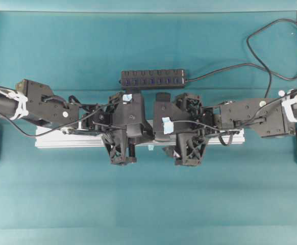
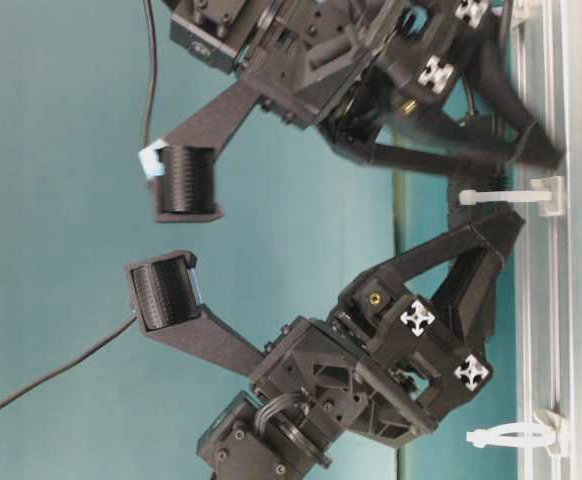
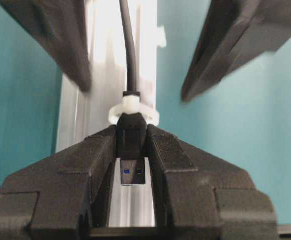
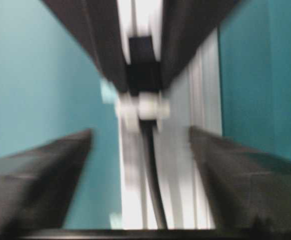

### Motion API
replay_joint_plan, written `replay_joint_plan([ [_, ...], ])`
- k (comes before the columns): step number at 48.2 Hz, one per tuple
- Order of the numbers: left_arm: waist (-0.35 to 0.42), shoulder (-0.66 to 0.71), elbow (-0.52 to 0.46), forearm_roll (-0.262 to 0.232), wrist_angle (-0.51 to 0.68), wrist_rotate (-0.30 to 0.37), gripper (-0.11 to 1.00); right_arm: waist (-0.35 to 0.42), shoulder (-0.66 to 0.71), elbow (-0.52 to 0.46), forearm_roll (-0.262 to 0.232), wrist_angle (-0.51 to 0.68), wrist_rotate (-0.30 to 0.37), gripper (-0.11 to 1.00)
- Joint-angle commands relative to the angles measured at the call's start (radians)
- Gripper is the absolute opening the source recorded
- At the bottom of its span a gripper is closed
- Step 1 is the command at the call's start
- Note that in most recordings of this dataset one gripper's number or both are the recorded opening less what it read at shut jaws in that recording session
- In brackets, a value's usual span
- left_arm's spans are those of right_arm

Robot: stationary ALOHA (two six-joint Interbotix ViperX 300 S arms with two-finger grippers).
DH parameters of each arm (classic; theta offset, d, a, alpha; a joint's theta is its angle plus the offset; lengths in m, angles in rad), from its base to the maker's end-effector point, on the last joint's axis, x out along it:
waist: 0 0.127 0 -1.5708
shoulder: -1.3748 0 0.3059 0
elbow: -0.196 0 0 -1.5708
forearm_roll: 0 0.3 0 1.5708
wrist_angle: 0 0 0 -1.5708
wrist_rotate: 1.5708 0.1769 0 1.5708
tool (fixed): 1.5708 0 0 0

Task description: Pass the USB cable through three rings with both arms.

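One ring (image 3: 133, 111) threaded: your left gripper (image 3: 132, 145) clamped the USB cable (image 3: 128, 50) plug; right gripper (image 4: 140, 145) gaped empty; regrasp probably next.

From directly above, we look straight down on the silver rail (image 1: 138, 138), lying across the teal worktop (image 1: 148, 204). Our table-level view sits close beside the rail, turned sideways so it runs vertically at the right edge. Each wrist view peers very closely along the rail from opposite ends; both share one white ring (image 3: 133, 111) and, blurred, the other arm's tool.
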Motion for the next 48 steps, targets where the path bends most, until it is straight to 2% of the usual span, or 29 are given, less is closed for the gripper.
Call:
replay_joint_plan([
  [1, -0.003, -0.031, -0.003, 0.002, 0.02, 0.002, 0.23, -0.005, -0.026, -0.012, 0.003, 0.005, 0.009, 0.8],
  [3, -0.003, -0.037, 0.0, 0.002, 0.032, 0.002, 0.23, -0.006, -0.029, -0.015, 0.003, 0.005, 0.009, 0.9],
  [5, -0.005, -0.041, 0.003, 0.002, 0.044, 0.0, 0.23, -0.008, -0.031, -0.018, 0.003, 0.005, 0.008, 0.94],
  [23, -0.014, -0.092, 0.06, 0.002, 0.063, -0.011, 0.23, -0.025, -0.025, -0.057, -0.006, 0.012, 0.005, 0.91],
  [48, 0.005, -0.166, 0.046, 0.002, 0.158, 0.009, 0.23, -0.018, -0.002, -0.117, -0.006, 0.008, -0.002, 0.9],
])
